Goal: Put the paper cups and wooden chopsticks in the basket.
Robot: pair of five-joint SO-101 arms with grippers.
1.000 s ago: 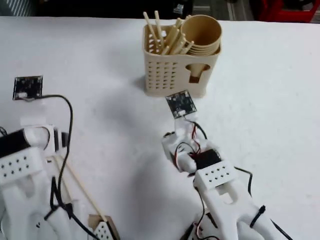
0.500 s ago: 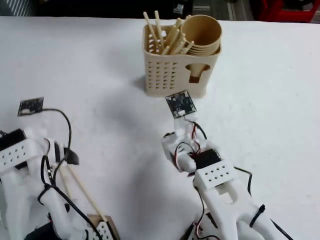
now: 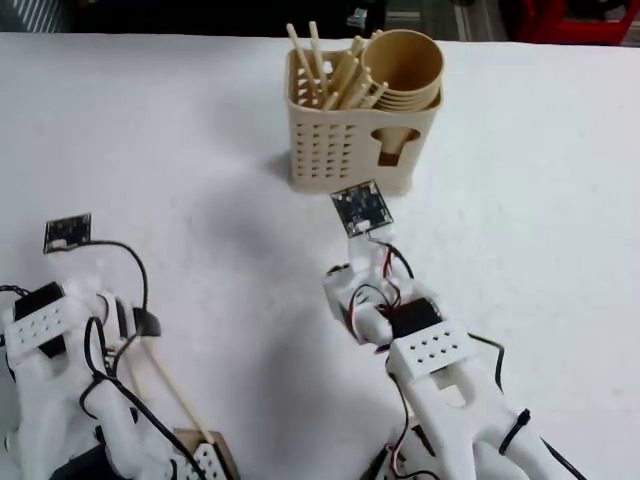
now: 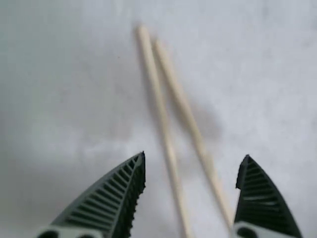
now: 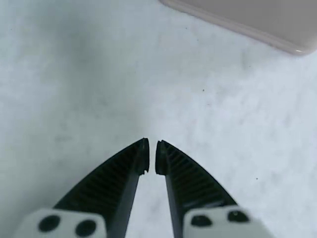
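A cream basket [image 3: 352, 150] stands at the back middle of the white table, holding stacked paper cups [image 3: 403, 68] and several wooden chopsticks [image 3: 325, 65]. Two loose chopsticks [image 4: 171, 129] lie on the cloth, with one chopstick [image 3: 172, 385] visible at the front left. My left gripper [image 4: 190, 163] hangs open just above them, one finger to each side of the pair. My right gripper [image 5: 152, 156] is shut on nothing, low over bare cloth a little in front of the basket [image 5: 247, 20].
The left arm [image 3: 55, 350] with its black cable fills the front left corner. The right arm [image 3: 420, 350] sits at the front middle. A small brown block [image 3: 205, 450] lies at the front edge by the chopstick's end. Bare cloth spreads to the right and back left.
The left arm has moved toward the front and slightly right, bringing its gripper over the loose chopsticks. The right arm has stayed still.
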